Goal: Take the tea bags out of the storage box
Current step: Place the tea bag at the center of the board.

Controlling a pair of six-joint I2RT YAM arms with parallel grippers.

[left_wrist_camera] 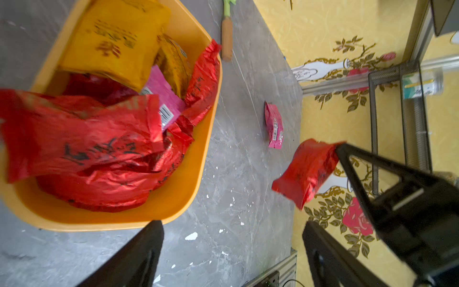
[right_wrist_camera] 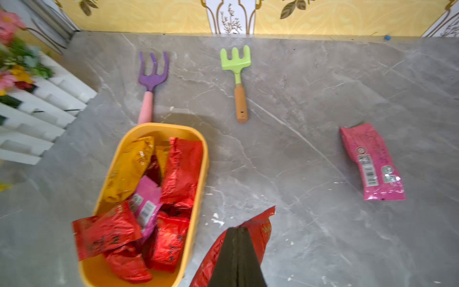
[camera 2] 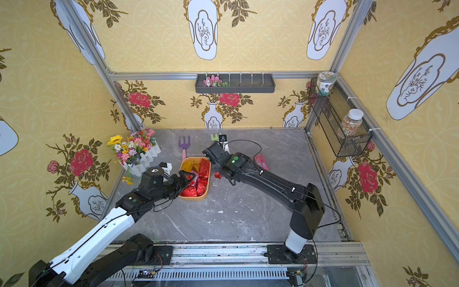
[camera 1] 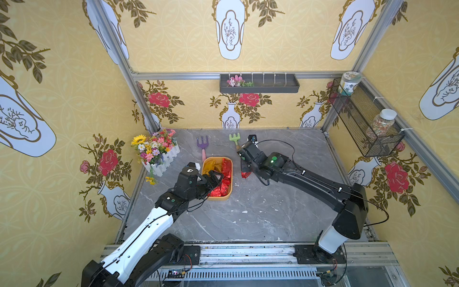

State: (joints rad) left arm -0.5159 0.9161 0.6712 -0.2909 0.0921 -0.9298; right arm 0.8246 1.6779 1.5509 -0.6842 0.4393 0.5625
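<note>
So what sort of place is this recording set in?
Most likely a staged robot test cell, not a real room: wallpaper panels in an aluminium frame, two robot arms mounted on a rail beside a marble-look tabletop, and props such as a picket-fence flower box and a purple garden fork.

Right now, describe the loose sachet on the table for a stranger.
Find the grey marble table, then the orange storage box. On the right arm's side of it lies a pink tea bag: the only sachet resting flat on bare stone.
</note>
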